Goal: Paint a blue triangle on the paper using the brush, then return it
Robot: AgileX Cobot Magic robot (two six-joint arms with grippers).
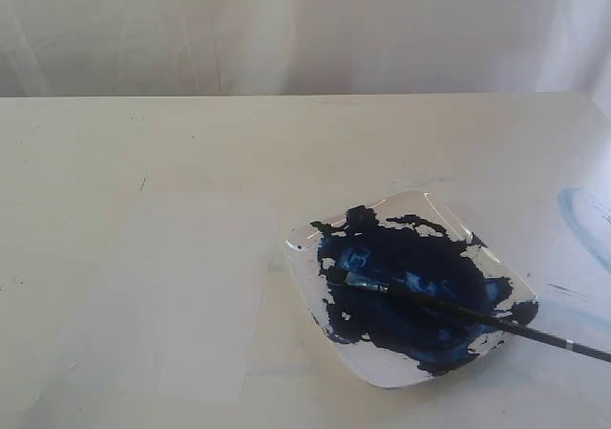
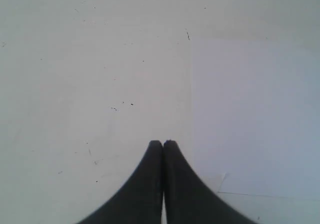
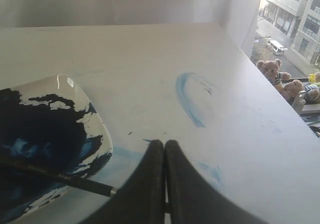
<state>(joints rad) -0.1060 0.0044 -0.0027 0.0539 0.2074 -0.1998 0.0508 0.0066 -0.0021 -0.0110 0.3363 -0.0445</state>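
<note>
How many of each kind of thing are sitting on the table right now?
brush: 1
plate with blue paint: 1
paper: 1
Total: 3

Upper-floor room: white curtain [image 1: 286, 28], window [image 3: 292, 14] over street [image 3: 267, 32], teddy bears [image 3: 280, 79].
</note>
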